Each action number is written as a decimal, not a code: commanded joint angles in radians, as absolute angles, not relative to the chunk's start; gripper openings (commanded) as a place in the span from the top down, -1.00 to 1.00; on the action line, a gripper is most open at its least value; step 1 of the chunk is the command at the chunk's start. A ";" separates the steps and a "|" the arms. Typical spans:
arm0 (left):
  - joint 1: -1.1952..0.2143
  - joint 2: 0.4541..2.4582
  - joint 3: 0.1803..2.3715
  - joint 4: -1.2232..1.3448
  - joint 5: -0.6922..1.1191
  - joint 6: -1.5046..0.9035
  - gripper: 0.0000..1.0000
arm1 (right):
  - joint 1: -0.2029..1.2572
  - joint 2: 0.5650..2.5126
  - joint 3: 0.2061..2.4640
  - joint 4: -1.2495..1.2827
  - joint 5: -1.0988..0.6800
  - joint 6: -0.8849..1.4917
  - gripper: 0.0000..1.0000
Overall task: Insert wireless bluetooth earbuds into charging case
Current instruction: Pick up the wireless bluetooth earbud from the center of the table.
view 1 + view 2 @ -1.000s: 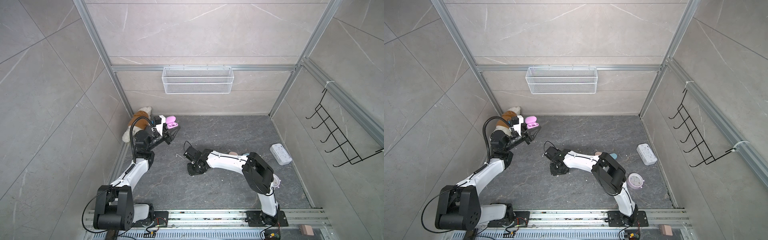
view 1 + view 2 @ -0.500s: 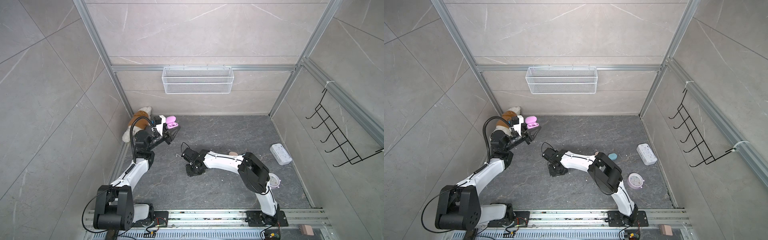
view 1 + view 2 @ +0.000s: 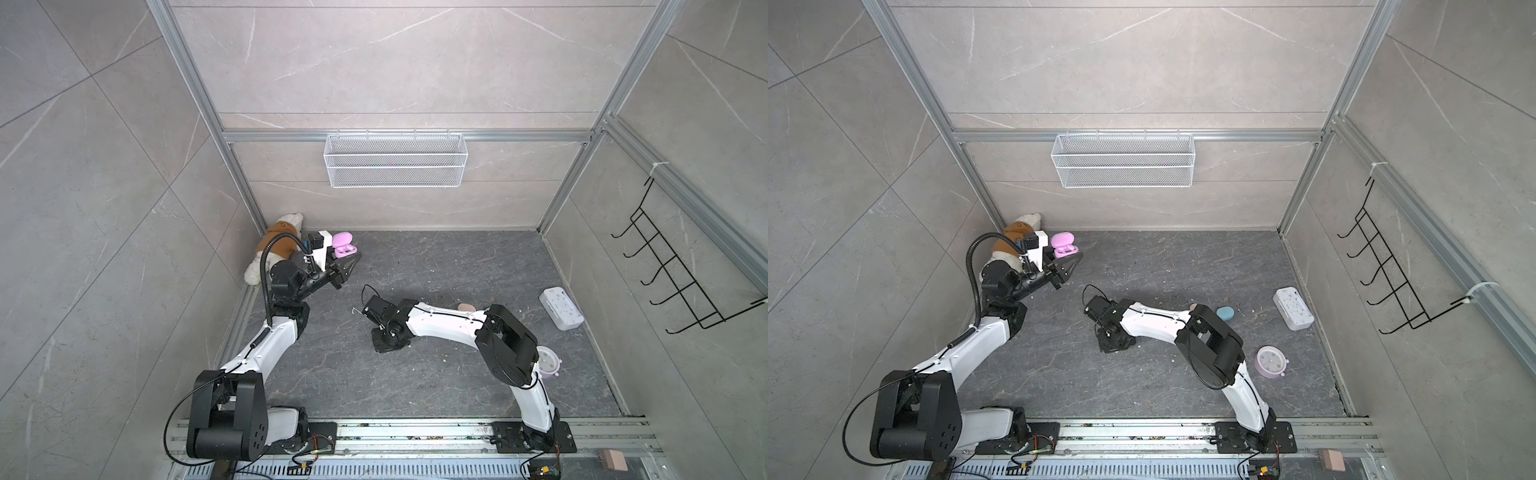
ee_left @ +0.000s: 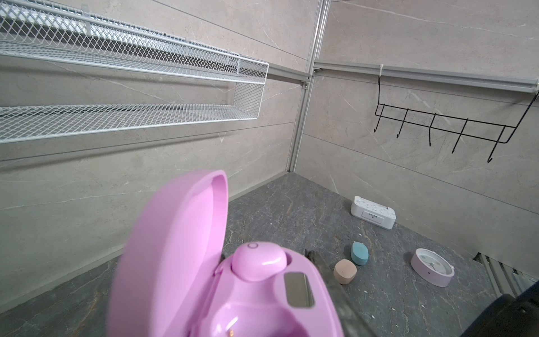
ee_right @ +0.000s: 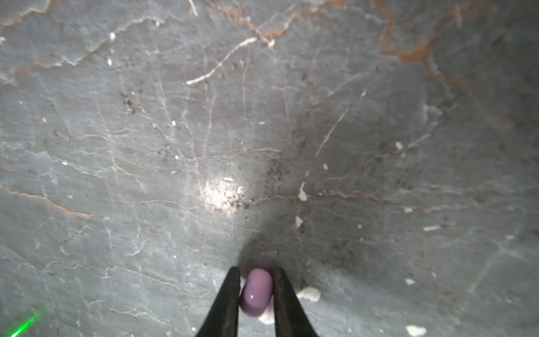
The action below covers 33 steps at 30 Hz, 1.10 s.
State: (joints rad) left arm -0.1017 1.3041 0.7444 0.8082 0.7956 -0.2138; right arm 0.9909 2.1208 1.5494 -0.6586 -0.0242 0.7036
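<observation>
My left gripper [image 3: 351, 258] is raised at the back left and shut on the lilac charging case [image 3: 344, 243], whose lid stands open. In the left wrist view one lilac earbud [image 4: 259, 261] sits in a socket of the case [image 4: 180, 262], and the socket beside it is empty. One dark finger [image 4: 329, 280] shows along the case's side. My right gripper [image 3: 388, 343] points straight down at the floor in the middle. In the right wrist view its fingers [image 5: 230, 294] press both sides of a second lilac earbud [image 5: 256, 291], which is at floor level.
A peach case [image 4: 345, 271] and a blue case [image 4: 359, 253] lie on the floor behind my right arm. A white box [image 3: 561, 308] and a round pink clock [image 3: 1271, 361] sit at the right. A plush toy [image 3: 278, 245] lies in the back left corner. White crumbs are scattered on the floor.
The right arm's elbow has swung a little to the left while its gripper stays low over the same spot on the floor. The left arm and the case have not moved.
</observation>
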 commanded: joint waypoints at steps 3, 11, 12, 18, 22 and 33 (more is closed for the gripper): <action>-0.112 1.298 0.788 0.831 0.817 -0.208 0.67 | 0.994 2.077 1.513 -0.656 0.008 0.690 0.57; -0.136 1.307 0.796 0.805 0.817 -0.192 0.67 | 0.966 1.949 1.390 -0.561 -0.024 0.707 0.60; -0.142 1.306 0.796 0.800 0.817 -0.191 0.68 | 0.960 1.929 1.375 -0.554 -0.030 0.709 0.61; -0.175 1.300 0.814 0.758 0.815 -0.169 0.67 | 0.932 1.783 1.287 -0.522 -0.050 0.723 0.62; -0.209 1.300 0.819 0.765 0.813 -0.186 0.67 | 0.909 1.633 1.228 -0.500 -0.052 0.717 0.63; -0.344 1.310 0.843 0.817 0.778 -0.201 0.68 | 0.841 1.266 1.213 -0.507 -0.113 0.698 0.61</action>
